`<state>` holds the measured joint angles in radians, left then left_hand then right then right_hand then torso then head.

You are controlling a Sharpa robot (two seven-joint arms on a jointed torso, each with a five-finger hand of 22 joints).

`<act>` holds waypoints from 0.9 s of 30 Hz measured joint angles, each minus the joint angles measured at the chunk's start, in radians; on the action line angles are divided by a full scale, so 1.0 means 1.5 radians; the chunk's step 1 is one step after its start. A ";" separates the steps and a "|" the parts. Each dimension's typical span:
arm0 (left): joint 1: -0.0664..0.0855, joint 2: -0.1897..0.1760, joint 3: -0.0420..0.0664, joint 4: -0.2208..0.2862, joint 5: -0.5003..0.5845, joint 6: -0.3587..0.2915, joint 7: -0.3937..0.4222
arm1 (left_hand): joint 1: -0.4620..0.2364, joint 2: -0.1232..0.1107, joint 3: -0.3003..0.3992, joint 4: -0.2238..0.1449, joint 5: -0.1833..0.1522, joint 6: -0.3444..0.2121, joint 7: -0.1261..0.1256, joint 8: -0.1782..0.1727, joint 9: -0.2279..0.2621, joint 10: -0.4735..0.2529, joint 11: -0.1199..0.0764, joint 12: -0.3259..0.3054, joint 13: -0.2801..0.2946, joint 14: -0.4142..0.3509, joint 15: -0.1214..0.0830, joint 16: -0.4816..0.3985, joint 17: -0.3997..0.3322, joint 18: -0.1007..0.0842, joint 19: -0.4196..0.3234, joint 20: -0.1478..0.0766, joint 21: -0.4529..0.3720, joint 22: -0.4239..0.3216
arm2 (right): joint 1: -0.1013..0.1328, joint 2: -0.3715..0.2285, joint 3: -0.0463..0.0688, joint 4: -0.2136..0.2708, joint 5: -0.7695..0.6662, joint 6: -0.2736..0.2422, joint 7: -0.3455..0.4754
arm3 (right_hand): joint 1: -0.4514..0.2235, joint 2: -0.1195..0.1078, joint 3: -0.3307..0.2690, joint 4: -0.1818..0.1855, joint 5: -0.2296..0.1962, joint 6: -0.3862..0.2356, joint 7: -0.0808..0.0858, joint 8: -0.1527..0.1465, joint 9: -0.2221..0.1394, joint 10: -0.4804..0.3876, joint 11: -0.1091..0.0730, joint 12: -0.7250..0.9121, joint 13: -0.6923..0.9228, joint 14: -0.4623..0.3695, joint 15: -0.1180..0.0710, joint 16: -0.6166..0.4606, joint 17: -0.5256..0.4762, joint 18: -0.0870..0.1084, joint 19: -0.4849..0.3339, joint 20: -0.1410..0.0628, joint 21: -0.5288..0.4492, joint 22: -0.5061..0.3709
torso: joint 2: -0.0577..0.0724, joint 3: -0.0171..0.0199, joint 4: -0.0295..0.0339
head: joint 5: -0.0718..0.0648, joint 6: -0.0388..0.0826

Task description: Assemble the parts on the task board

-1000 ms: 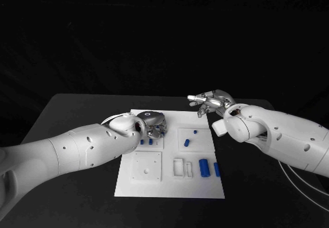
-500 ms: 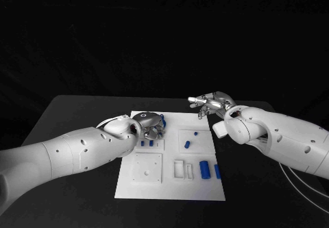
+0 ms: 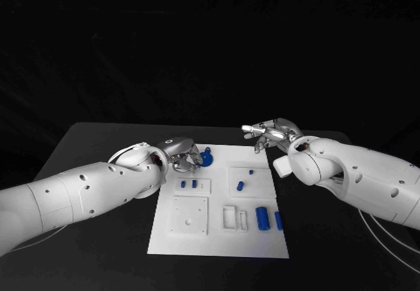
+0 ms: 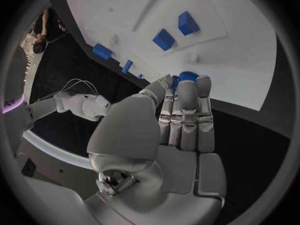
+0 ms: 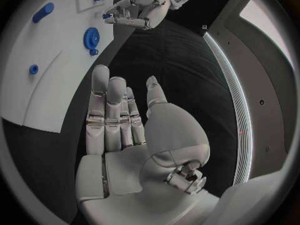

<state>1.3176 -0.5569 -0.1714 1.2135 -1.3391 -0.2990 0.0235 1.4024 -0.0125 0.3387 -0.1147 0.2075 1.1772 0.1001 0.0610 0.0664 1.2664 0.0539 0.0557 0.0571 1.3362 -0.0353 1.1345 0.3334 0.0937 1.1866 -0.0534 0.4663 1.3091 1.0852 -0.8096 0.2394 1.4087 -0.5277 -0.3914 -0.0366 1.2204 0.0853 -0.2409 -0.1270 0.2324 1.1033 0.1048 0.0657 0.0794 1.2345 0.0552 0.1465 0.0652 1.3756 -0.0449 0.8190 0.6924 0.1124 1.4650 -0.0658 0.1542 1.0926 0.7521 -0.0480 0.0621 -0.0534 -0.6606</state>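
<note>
The white task board (image 3: 219, 242) lies in the middle of the black table. My left hand (image 3: 179, 154) hovers at the board's far left edge and pinches a small blue part (image 4: 187, 76) at its fingertips. Just right of that hand a blue gear (image 3: 206, 159) lies on the board; the right wrist view shows the gear (image 5: 92, 36) below the left hand (image 5: 139, 9). Two small blue pegs (image 3: 187, 182) stand in the left plate. My right hand (image 3: 273, 132) hangs beyond the board's far right corner, fingers (image 5: 106, 110) spread and holding nothing.
A blue block (image 3: 239, 182) and a small peg (image 3: 250, 171) sit on the right plate. Two blue cylinders (image 3: 261, 215) lie at the board's right side beside white slots (image 3: 227, 216). A white square plate (image 3: 189, 213) sits near left. Black table surrounds the board.
My left hand has drawn back and to the left from over the left plate, uncovering the blue gear. The right hand has barely moved.
</note>
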 measured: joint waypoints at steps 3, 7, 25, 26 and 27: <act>0.000 -0.014 0.003 0.008 0.009 0.001 -0.001 | 0.000 0.000 0.000 0.000 0.000 0.000 0.000 0.000 0.000 0.000 0.000 -0.002 0.000 0.000 0.000 0.000 0.001 0.000 0.000 0.000 0.000 0.000 | 0.000 -0.001 0.000 0.000 0.000 0.000 0.000 | 0.000 0.000 0.000 0.000 0.000 0.000 0.000 0.000 0.000 0.000 0.000 0.000 0.000 0.000 0.000 0.000 -0.001 -0.003 0.000 0.000 0.000 0.000 | -0.001 0.0001 0.0012 | -0.001 -0.001; 0.000 -0.028 0.004 0.011 0.017 0.004 -0.003 | 0.000 0.000 -0.002 -0.002 0.000 0.000 0.000 0.000 0.000 0.000 0.000 -0.002 0.000 0.000 0.000 0.000 0.001 -0.001 0.000 0.000 0.000 0.000 | 0.000 -0.002 0.000 0.000 0.000 0.000 0.000 | 0.000 0.000 0.000 0.000 0.000 0.000 0.000 0.000 0.000 0.000 0.000 0.000 0.000 0.000 0.000 0.000 -0.001 -0.003 0.000 0.000 0.000 0.000 | -0.002 -0.0001 0.0024 | -0.001 -0.002; 0.000 -0.031 0.004 0.008 0.027 0.025 -0.007 | 0.005 -0.001 -0.002 -0.002 0.004 -0.002 0.002 0.000 0.000 -0.005 0.002 0.000 0.000 0.000 0.000 0.000 0.003 -0.002 -0.002 0.002 0.008 0.000 | 0.000 -0.002 0.000 0.000 0.000 0.002 0.000 | 0.000 0.000 0.000 0.000 0.000 0.000 0.000 0.000 0.000 0.000 0.000 -0.003 0.000 0.000 0.000 0.000 -0.002 -0.003 0.000 0.000 0.000 -0.001 | -0.001 0.0011 0.0004 | 0.000 -0.006; 0.000 -0.030 0.004 0.007 0.028 0.026 -0.007 | 0.005 -0.001 -0.002 -0.002 0.004 -0.002 0.002 0.000 0.000 -0.005 0.003 0.000 0.000 0.000 0.000 0.000 0.003 -0.002 -0.002 0.002 0.008 0.000 | 0.000 -0.002 0.000 0.000 0.000 0.002 -0.001 | 0.000 0.000 0.000 0.000 0.000 0.000 0.000 0.000 0.000 0.000 0.000 -0.003 0.000 0.000 0.000 0.000 -0.002 -0.003 0.000 0.000 0.000 -0.001 | -0.001 0.0011 0.0004 | 0.000 -0.007; 0.000 -0.028 0.004 0.005 0.028 0.026 -0.007 | 0.005 -0.001 -0.002 -0.002 0.005 -0.002 0.002 0.000 0.000 -0.005 0.003 0.000 0.000 0.000 0.000 0.000 0.003 -0.002 -0.002 0.002 0.008 0.000 | 0.000 -0.002 0.000 0.000 0.000 0.002 -0.001 | 0.000 0.000 0.000 0.000 0.000 0.000 0.000 0.000 0.000 0.000 0.000 -0.003 0.000 0.000 0.000 0.000 -0.002 -0.003 0.000 0.000 0.000 -0.001 | -0.001 0.0011 0.0004 | 0.000 -0.007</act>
<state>1.3168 -0.5993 -0.1651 1.2215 -1.2971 -0.2597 0.0128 1.4097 -0.0140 0.3359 -0.1173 0.2143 1.1737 0.1035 0.0609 0.0657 1.2590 0.0576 0.0558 0.0572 1.3358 -0.0350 1.1345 0.3379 0.0906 1.1830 -0.0497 0.4779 1.3090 1.0852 -0.8122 0.2394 1.4089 -0.5277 -0.3888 -0.0374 1.2204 0.0853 -0.2409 -0.1270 0.2324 1.1034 0.1047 0.0657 0.0794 1.2346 0.0552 0.1426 0.0652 1.3756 -0.0450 0.8190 0.6900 0.1077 1.4650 -0.0658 0.1542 1.0916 0.7514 -0.0464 0.0627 -0.0535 -0.6703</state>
